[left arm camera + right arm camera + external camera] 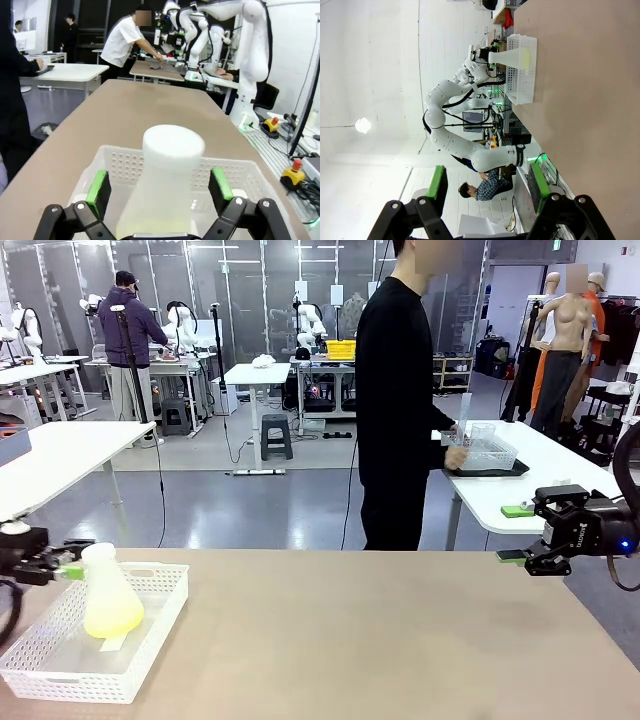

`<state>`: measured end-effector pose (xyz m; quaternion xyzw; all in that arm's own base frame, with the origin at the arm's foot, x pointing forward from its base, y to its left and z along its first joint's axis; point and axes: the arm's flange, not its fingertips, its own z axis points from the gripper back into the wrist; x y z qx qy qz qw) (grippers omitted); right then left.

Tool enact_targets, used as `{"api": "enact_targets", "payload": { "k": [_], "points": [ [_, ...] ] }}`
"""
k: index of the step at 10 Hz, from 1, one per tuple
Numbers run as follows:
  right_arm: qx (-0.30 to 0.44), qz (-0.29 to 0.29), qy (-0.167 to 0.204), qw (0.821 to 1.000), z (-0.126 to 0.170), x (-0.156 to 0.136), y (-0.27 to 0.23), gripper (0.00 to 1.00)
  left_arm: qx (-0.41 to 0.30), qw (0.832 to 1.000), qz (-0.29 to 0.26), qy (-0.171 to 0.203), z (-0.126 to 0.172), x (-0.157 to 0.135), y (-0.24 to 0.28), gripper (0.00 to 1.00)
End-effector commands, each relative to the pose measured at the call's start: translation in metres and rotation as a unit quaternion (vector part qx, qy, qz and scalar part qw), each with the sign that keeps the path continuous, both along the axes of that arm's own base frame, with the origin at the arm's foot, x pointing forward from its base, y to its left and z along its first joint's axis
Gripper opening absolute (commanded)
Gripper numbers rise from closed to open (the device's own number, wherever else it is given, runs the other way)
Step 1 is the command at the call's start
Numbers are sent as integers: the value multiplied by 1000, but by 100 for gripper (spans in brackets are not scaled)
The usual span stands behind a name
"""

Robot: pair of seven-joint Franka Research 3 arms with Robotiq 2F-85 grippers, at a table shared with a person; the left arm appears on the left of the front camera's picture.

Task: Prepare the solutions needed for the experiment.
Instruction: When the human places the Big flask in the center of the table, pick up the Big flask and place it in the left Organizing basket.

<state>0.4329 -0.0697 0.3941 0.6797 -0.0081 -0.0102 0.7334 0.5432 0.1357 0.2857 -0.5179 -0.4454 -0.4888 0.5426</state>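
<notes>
A frosted white conical flask (107, 598) stands upright in a white perforated basket (150, 635) at the table's front left. The solutions (112, 621) form a pale yellow layer in its bottom. My left gripper (75, 562) is at the flask's neck from the left. In the left wrist view the neck (173, 150) rises between the open fingers (98, 189), with a gap on each side. My right gripper (514, 533) hovers open at the table's right edge with nothing in it. The right wrist view shows the flask (512, 56) and basket (522, 82) far off.
A person (395, 390) stands beyond the far edge, turned to a side table (540, 480) with a black tray and a clear container (490, 452). The brown tabletop (380, 640) is bare between the basket and my right gripper.
</notes>
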Motion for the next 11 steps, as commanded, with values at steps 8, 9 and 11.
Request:
{"api": "enact_targets", "payload": {
  "k": [8,9,11],
  "points": [
    [2,2,-7,1000,0,-1,0,81,-22,992,32,120,75,-35,34,100],
    [2,2,-7,1000,0,-1,0,81,-22,992,32,120,75,-35,34,100],
    [2,2,-7,1000,0,-1,0,81,-22,992,32,120,75,-35,34,100]
  ]
}}
